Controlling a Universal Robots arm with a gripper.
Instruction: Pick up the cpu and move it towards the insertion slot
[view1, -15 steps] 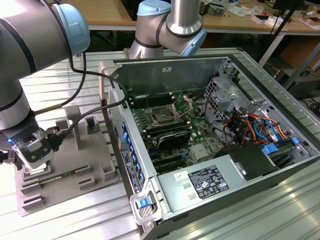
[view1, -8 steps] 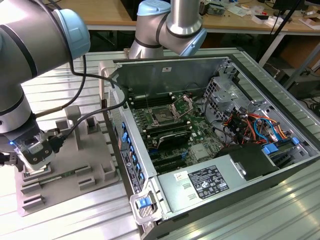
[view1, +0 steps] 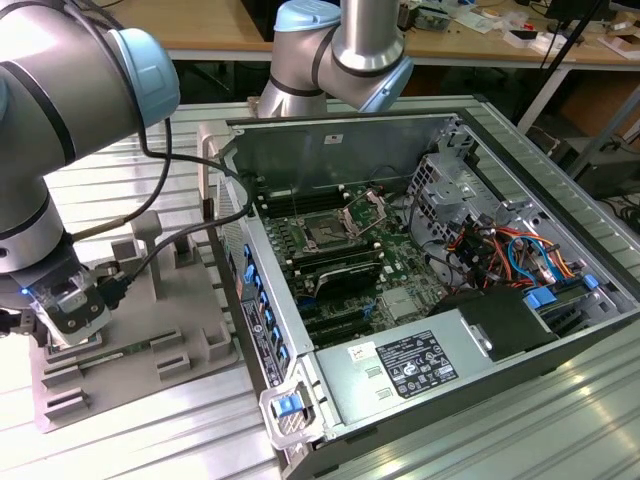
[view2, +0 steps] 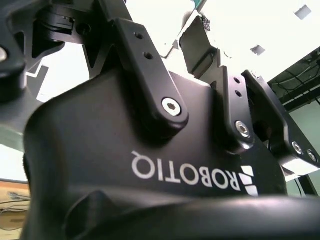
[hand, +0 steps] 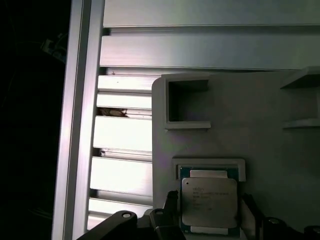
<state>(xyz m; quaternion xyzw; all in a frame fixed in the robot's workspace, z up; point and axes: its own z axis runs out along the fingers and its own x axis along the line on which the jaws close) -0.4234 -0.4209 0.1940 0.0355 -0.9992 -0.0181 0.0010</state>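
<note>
One chip (hand: 208, 202) lies flat in a shallow pocket of the one grey tray (hand: 270, 150). The gripper's (view1: 57, 330) two fingers (hand: 171, 201) stand spread, one on each side of the chip. They are close to its edges but not clamped on it, and a sliver of tray shows between one finger and the chip. The chip's silver lid carries several lines of small dark print. Beyond the fingertips the tray has two raised, open-sided frames (hand: 187, 105).

In the exterior view the gripper hangs low over the tray, which rests on the ribbed metal table (view1: 520, 420). Well away from the fingers, toward the exterior view's right, is one open computer case (view1: 340, 140). It holds one socket (view1: 325, 233), dark in the middle, with its metal bracket (view1: 365, 208) tipped up. The power supply (view1: 345, 388) in that case bears one black label with white print and one small white sticker beside it.

In the second wrist view a single line of white lettering runs upside down across the gripper's black housing (view2: 90, 150).
</note>
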